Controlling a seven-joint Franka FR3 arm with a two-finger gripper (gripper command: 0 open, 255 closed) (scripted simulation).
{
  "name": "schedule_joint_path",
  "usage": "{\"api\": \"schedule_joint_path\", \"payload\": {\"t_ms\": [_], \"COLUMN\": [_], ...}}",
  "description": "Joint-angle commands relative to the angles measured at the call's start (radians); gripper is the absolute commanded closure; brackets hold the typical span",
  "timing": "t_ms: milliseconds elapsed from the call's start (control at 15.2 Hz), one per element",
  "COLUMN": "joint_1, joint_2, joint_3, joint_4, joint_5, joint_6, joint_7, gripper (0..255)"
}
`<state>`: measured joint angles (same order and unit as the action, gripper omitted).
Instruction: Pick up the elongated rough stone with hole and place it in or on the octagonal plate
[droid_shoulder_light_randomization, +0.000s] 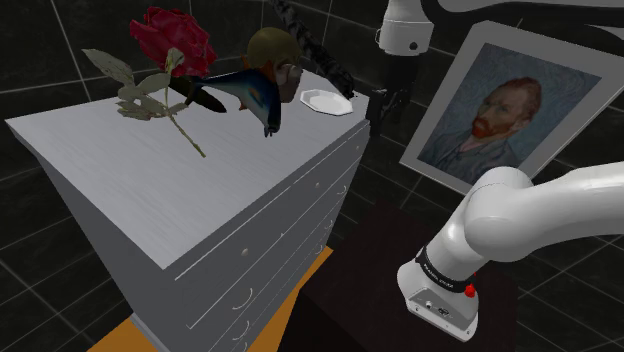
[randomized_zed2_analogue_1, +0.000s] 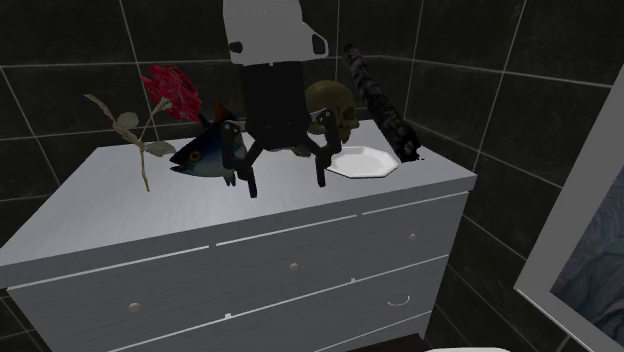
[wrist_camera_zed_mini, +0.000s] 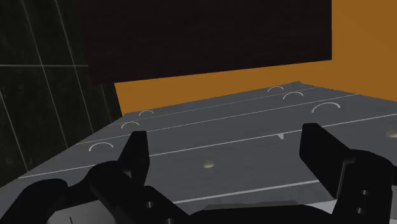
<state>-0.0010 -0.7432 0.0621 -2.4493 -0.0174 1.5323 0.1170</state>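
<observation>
A long, dark, rough stone (droid_shoulder_light_randomization: 312, 48) leans at a slant at the far corner of the white dresser top; its lower end sits just behind the plate in the second exterior view, stone (randomized_zed2_analogue_1: 383, 103). The white octagonal plate (droid_shoulder_light_randomization: 325, 101) lies flat near the dresser's front corner, plate (randomized_zed2_analogue_1: 362, 162). My black gripper (droid_shoulder_light_randomization: 380, 117) hangs open and holds nothing, out in front of the dresser's front edge and beside the plate. In the second exterior view the gripper (randomized_zed2_analogue_1: 286, 177) points down over the drawer fronts. In the wrist view the gripper (wrist_camera_zed_mini: 228, 141) has its fingers wide apart above the drawers.
On the dresser top (droid_shoulder_light_randomization: 150, 190) also lie a red rose (droid_shoulder_light_randomization: 172, 45), a dark fish figure (droid_shoulder_light_randomization: 250, 92) and a skull-like head (randomized_zed2_analogue_1: 333, 108). A framed portrait (droid_shoulder_light_randomization: 495, 110) leans behind the arm. The orange floor (wrist_camera_zed_mini: 356, 57) and the dark stand (wrist_camera_zed_mini: 210, 38) are below.
</observation>
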Motion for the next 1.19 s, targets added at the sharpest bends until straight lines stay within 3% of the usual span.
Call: {"api": "schedule_joint_path", "payload": {"t_ms": [0, 528, 1122], "joint_1": [0.0, -0.029, -0.048], "joint_2": [0.0, 0.272, 0.565], "joint_3": [0.0, -0.035, -0.068], "joint_4": [0.0, 0.202, 0.506], "joint_5": [0.0, -0.017, -0.01], "joint_6": [0.0, 0.14, 0.208], "joint_7": [0.0, -0.025, -0.056], "gripper": [0, 0, 0]}}
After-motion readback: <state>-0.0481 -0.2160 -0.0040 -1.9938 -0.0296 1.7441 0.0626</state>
